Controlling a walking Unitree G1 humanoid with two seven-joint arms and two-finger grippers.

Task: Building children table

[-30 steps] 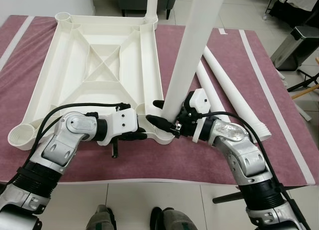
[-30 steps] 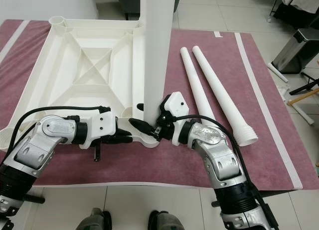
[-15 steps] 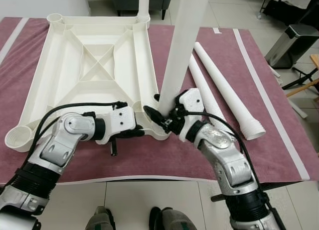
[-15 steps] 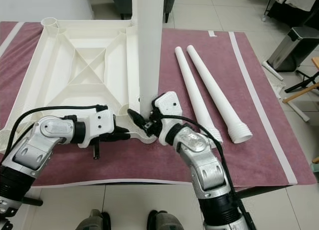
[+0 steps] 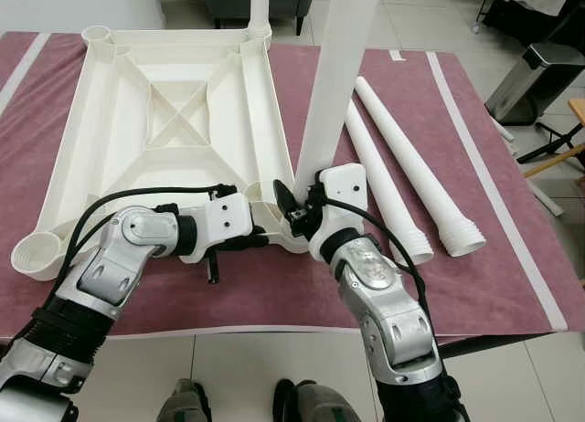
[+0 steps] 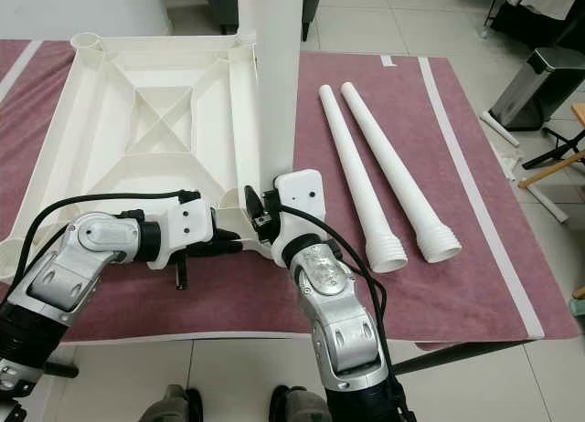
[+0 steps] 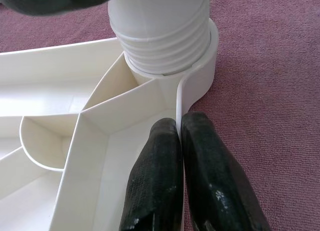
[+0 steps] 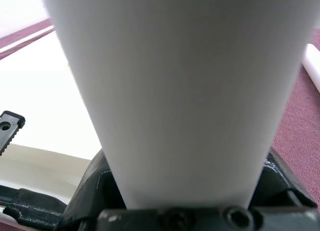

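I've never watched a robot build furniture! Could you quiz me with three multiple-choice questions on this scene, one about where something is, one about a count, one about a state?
1. Where does the left gripper hold on?
A. the near wall of the white tabletop
B. a loose leg
C. the bin

2. How many loose table legs lie on the maroon mat?
A. none
B. two
C. four

3. How does the leg in the right gripper stand?
A. flat on the mat
B. upright in the near corner socket
C. leaning on a chair

Answers:
1 A: the left wrist view shows its fingers pinched on the thin wall beside the socket.
2 B: two legs lie side by side to the robot's right of the tabletop.
3 B: its threaded end sits in the socket.
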